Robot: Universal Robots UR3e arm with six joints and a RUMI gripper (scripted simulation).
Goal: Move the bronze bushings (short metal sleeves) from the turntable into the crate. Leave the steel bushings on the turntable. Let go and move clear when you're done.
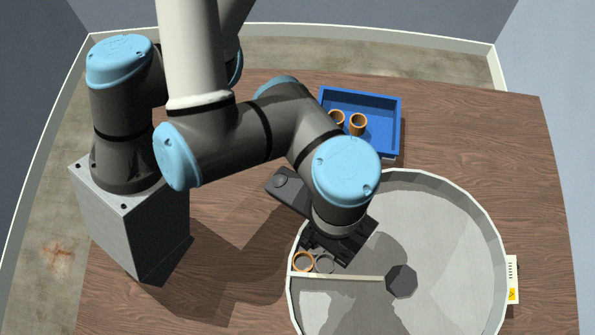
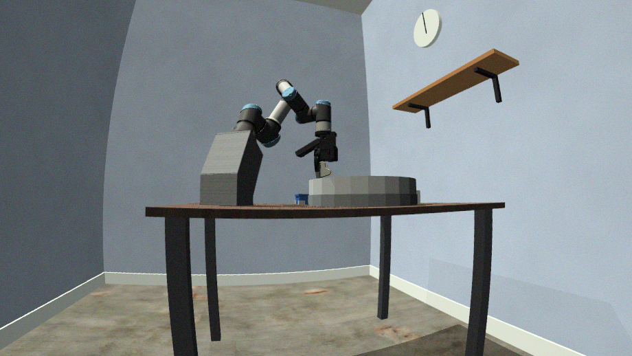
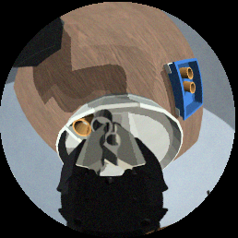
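One bronze bushing point(image 1: 302, 261) point(image 3: 82, 126) stands upright in the near-left sector of the grey turntable point(image 1: 491, 216) point(image 2: 362, 190) point(image 3: 161, 134). A steel bushing point(image 1: 324, 263) point(image 3: 99, 124) stands right beside it. My gripper point(image 2: 323, 173) point(image 3: 111, 123) hangs just above these bushings, over the turntable's left edge. Its fingers are shut with nothing between them. In the top view the wrist hides the fingertips. Two bronze bushings point(image 1: 336, 116) point(image 1: 357, 123) point(image 3: 186, 72) point(image 3: 189, 87) stand in the blue crate point(image 1: 357, 92) point(image 3: 181, 99).
The turntable has a raised rim, a pale divider wall point(image 1: 337, 275) just in front of the bushings and a dark hub point(image 1: 400, 280) at its centre. The crate sits behind the turntable. The robot's grey pedestal point(image 1: 112, 216) stands at the left of the wooden table point(image 1: 478, 125).
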